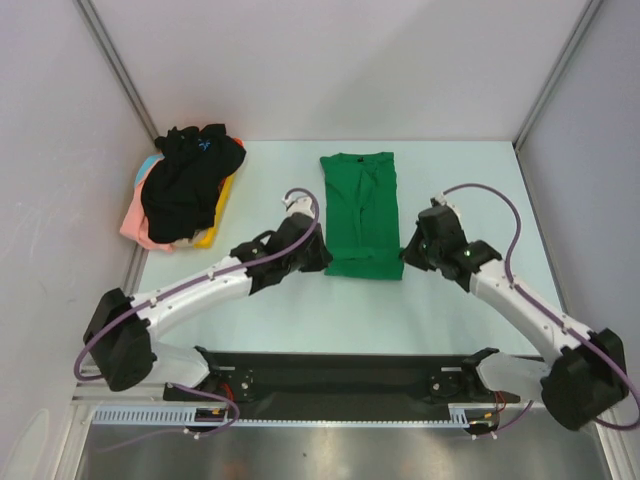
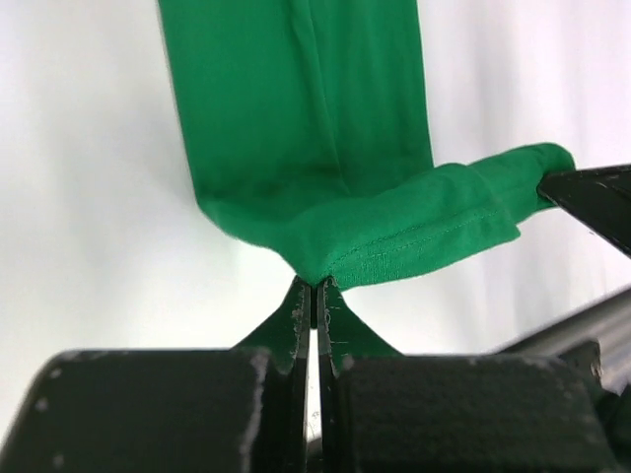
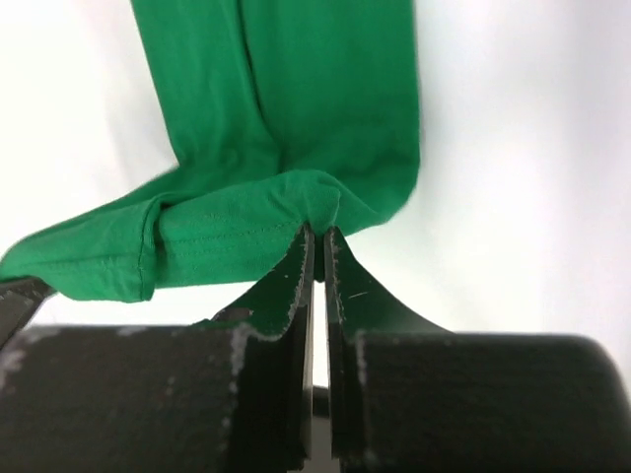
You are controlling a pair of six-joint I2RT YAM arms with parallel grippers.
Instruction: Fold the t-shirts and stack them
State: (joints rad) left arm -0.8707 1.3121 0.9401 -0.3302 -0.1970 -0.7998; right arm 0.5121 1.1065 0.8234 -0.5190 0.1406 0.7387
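Note:
The bright green t-shirt (image 1: 361,212) lies folded into a long strip in the middle of the table, collar end far. My left gripper (image 1: 318,255) is shut on its near left corner (image 2: 325,258). My right gripper (image 1: 408,256) is shut on its near right corner (image 3: 314,215). Both lift the near hem a little off the table. The black t-shirt with a small blue mark (image 1: 187,180) lies crumpled on a pile at the far left. Under it show pink (image 1: 135,228), orange (image 1: 232,170) and yellow (image 1: 208,238) cloth.
White walls with grey metal posts (image 1: 110,55) close the table on the left, far and right sides. A black base bar (image 1: 340,375) runs along the near edge between the arm mounts. The right gripper's finger shows at the right edge of the left wrist view (image 2: 592,197).

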